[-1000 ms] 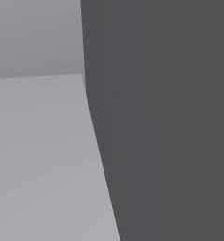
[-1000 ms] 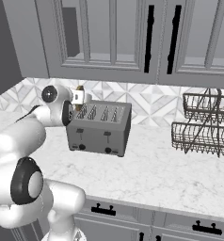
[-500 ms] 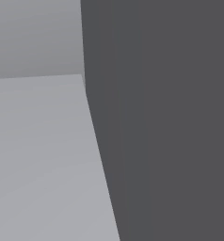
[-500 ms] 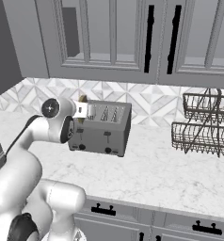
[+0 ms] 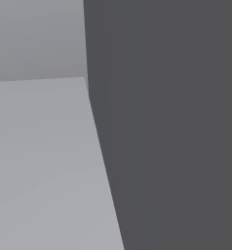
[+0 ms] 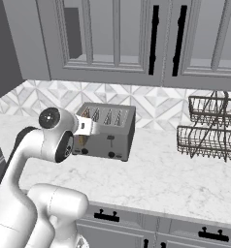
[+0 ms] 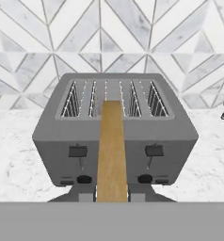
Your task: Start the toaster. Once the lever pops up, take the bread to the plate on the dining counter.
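Note:
My gripper (image 7: 112,197) is shut on the bread (image 7: 112,150), a tan slice that the hand view shows edge-on as a tall strip. Behind it the grey toaster (image 7: 112,122) stands on the marble worktop with several empty slots on top. Its two front levers (image 7: 77,151) sit high in their tracks. In the right base view my hand (image 6: 86,127) is in front of the toaster (image 6: 110,131) at its left end, and the bread in my grip is in view. The plate and the dining counter are out of view.
A two-tier wire dish rack stands on the white marble worktop (image 6: 156,179) to the right of the toaster. Grey upper cabinets (image 6: 117,38) hang above, over a patterned backsplash. A dark grey panel (image 5: 166,127) stands close in the left base view.
The hand has drawn back and down from above the toaster to in front of it, with the bread in its grip. My elbow has swung nearer the camera. The base has stayed put.

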{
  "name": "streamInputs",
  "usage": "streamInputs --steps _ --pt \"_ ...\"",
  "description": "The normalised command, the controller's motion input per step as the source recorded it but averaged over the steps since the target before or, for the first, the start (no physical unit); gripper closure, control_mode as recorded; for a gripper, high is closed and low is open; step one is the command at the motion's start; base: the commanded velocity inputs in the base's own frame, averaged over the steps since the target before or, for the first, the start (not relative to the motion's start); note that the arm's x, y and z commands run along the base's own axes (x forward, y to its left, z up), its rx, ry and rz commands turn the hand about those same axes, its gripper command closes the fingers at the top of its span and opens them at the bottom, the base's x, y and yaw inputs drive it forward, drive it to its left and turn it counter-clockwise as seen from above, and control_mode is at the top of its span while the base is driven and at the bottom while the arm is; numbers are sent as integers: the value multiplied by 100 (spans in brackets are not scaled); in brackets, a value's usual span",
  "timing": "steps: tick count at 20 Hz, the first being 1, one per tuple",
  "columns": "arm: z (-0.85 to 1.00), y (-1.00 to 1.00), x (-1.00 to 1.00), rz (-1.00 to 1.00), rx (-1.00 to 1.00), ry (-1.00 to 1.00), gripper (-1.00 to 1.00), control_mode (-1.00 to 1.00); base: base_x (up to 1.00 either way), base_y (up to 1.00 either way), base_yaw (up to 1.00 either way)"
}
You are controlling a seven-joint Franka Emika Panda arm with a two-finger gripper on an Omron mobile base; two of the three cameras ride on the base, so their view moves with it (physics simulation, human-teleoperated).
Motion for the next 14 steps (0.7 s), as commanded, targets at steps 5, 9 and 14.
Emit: streamInputs --steps 5,9,14 --pt "-6 -43 -67 0 0 8 100 -100 0 0 0" --pt "0 -11 -43 -1 -4 -2 100 -100 0 0 0" --pt "0 -10 -28 -9 -1 0 100 -100 0 0 0"
